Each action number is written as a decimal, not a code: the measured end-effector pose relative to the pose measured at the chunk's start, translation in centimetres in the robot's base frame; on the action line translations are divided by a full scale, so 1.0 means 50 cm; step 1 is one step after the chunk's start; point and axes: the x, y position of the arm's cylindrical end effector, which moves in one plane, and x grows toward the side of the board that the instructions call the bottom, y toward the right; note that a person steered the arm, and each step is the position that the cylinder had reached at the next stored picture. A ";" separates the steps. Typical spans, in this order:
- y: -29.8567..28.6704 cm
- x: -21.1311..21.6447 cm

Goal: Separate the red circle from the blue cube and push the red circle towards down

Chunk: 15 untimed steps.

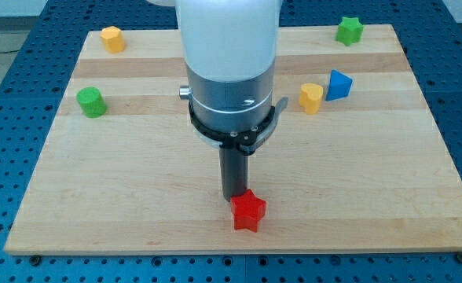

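The only red block in view is star-shaped [247, 211]; it lies near the view's bottom edge of the wooden board [137, 204], at its middle. My tip [232, 196] stands right against the red block's upper left side. The only blue block [339, 84] looks like a triangle and sits at the view's upper right, far from the red block. A yellow block [311, 97] sits just left of the blue one, close to it. The arm's wide body hides the board's upper middle, and no red circle or blue cube shows.
A green round block [91, 101] sits at the view's left. A second yellow block [112, 38] is at the top left corner. A green star [350, 30] is at the top right. The board's bottom edge is just below the red block.
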 end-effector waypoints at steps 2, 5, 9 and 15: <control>-0.060 -0.090; -0.115 -0.193; -0.343 -0.343; -0.129 -0.699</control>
